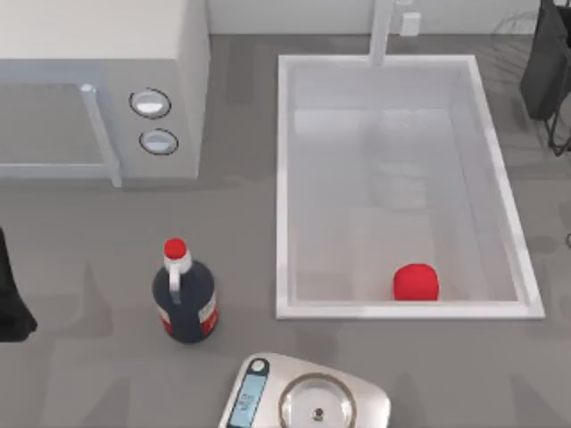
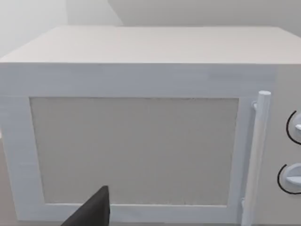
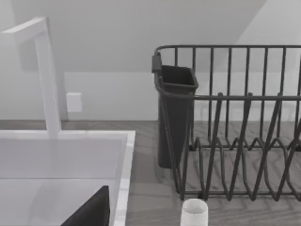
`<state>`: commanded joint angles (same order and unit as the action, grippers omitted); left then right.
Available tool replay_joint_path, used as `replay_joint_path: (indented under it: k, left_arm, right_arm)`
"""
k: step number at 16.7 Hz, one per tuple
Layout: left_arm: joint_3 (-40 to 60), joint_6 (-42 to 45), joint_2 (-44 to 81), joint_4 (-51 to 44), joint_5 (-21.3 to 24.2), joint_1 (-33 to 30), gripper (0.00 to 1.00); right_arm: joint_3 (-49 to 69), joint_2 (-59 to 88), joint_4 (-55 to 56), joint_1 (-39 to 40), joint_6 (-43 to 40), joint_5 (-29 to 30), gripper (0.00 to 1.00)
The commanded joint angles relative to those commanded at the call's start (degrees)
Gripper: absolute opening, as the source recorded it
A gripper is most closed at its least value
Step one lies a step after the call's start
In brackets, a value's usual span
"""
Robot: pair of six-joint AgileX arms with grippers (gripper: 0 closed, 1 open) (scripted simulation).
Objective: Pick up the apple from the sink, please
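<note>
we see the small, smooth, bright-red rounded apple (image 1: 416, 282) lying on the pale grey floor of the large white rectangular sink (image 1: 284, 187), close against the near wall and toward the basin's right corner in the top view. the sink sits on the right half of the grey wood-grain bench (image 1: 89, 232), with a white faucet post (image 1: 382, 31) at its far short edge. our left arm (image 1: 11, 294) is a dark shape at the top view's left edge, well apart from the sink; our right arm (image 1: 546, 62) is out of the top view. we cannot tell whether either arm's fingers are spread or pressed together. the white microwave with two round knobs (image 1: 98, 89) stands at the far left, and the left wrist view faces its door and handle. a dark bottle with a red cap (image 1: 183, 299) stands upright between the microwave and the sink's near left corner. a silver kitchen scale (image 1: 308, 401) lies at the near edge. the right wrist view takes in a dark wire dish rack (image 3: 235, 122) beside the sink's rim.
</note>
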<state>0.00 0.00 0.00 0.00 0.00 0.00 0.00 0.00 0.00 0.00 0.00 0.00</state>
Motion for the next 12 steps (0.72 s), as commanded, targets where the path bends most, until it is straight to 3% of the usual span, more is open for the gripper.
replay_joint_path:
  k: [6,12]
  left_arm:
    - [0.0,0.0,0.0,0.0,0.0,0.0,1.0]
    - [0.0,0.0,0.0,0.0,0.0,0.0,1.0]
  right_arm:
    - [5.67,5.97,-3.96,1.8,1.87,0.01,1.0]
    - [26.83,32.68,-18.36,8.36,8.67,0.03,1.0]
